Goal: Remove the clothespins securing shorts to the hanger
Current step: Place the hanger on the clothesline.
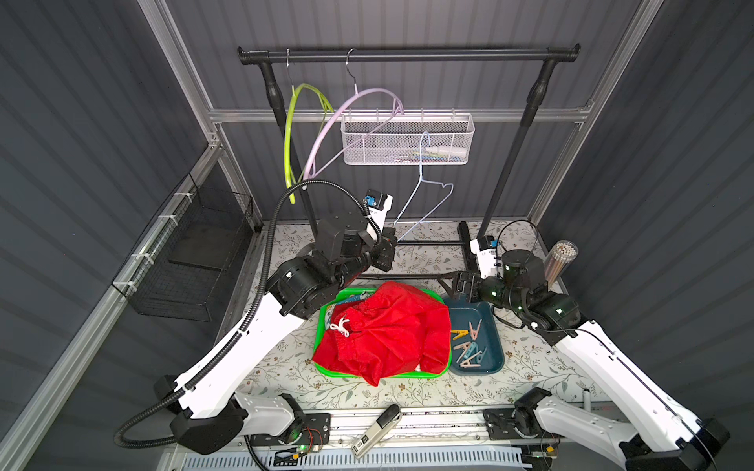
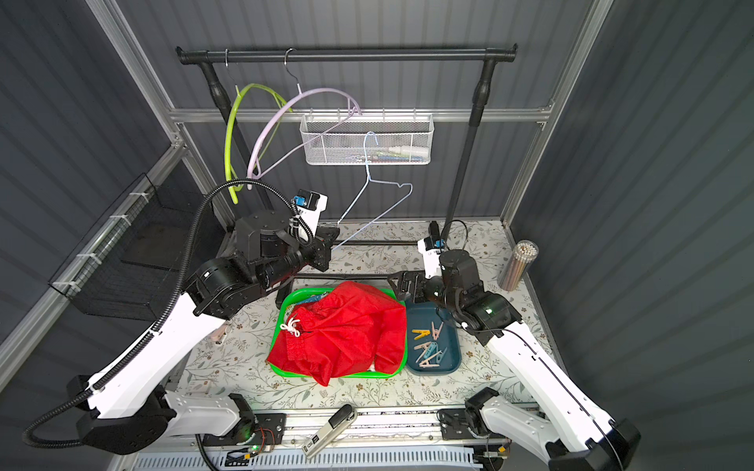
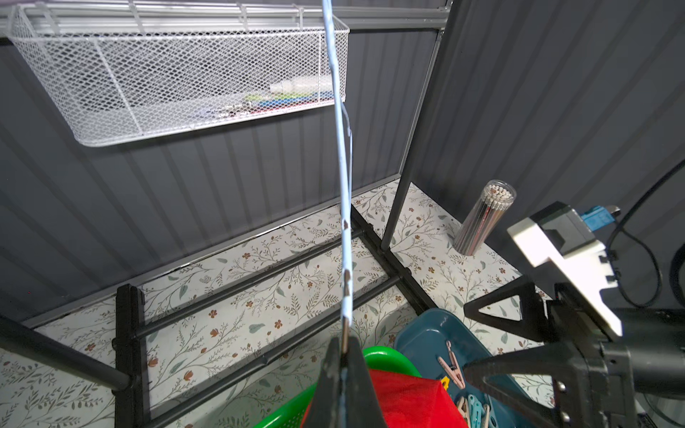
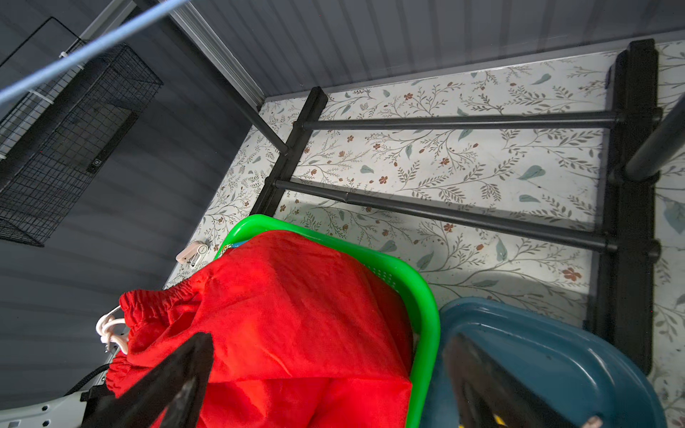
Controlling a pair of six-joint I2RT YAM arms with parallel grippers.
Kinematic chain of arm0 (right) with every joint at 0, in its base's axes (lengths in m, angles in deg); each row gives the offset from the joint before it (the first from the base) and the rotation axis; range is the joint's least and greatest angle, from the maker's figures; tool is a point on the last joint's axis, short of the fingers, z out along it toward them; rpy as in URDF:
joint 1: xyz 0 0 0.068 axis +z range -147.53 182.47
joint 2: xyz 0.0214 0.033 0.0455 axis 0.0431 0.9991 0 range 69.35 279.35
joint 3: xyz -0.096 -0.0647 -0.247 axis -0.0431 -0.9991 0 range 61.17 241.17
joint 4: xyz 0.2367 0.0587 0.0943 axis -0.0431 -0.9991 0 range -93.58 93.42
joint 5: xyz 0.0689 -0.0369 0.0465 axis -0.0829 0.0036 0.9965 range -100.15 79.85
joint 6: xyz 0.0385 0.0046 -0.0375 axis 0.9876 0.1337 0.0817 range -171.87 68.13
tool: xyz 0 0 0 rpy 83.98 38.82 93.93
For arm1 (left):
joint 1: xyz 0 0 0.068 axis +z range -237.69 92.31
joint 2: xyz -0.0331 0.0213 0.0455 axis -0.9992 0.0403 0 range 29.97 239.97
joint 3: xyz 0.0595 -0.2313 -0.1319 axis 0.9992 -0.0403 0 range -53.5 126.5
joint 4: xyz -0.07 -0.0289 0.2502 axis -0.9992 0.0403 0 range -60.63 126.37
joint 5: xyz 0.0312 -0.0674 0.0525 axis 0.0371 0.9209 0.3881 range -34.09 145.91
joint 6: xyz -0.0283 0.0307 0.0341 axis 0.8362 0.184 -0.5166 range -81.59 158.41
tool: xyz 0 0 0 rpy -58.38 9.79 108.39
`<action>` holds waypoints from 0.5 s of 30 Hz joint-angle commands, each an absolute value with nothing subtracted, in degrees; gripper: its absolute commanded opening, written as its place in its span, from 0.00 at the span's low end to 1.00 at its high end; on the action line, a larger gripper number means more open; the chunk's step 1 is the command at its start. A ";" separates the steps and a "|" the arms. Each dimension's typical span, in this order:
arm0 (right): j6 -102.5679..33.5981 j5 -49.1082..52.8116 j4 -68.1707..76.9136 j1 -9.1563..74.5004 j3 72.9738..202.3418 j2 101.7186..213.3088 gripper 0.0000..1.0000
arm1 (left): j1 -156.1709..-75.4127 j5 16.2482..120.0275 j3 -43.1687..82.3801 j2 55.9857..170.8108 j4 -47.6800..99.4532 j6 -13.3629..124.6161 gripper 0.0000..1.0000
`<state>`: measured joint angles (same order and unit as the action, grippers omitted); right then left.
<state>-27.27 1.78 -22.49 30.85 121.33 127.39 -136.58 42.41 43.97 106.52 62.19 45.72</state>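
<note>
Six-odd clothespins [image 1: 469,350], hard to count, are gathered in the tray [image 1: 475,312] beneath the right fingers [image 4: 178,385], spread empty. Shorts [image 1: 387,326] are heaped in the basket [image 4: 420,296]; the bare hanger [image 3: 346,252] is clamped by the left fingers [image 3: 365,389].

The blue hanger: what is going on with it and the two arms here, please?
The left pincer is shut on the lower wire of the bare blue hanger. The right pincer is open and empty, over where the green basket meets the teal tray. The red shorts lie in the basket, and the clothespins lie loose in the tray.
</note>
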 commanded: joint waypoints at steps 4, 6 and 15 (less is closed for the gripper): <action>-29.02 4.34 -22.14 28.70 123.41 128.61 0.99 | -136.65 42.18 45.41 107.05 55.69 42.83 0.00; -29.28 4.49 -22.58 28.23 124.17 129.15 0.99 | -136.05 43.19 46.18 107.55 55.50 42.55 0.00; -29.54 6.11 -22.51 26.64 126.68 131.88 0.99 | -125.90 57.77 46.26 108.37 53.13 47.11 0.00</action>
<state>-28.76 5.14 -22.49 27.05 124.87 131.35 -126.96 52.23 45.81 108.66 56.74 45.52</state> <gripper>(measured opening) 0.992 0.048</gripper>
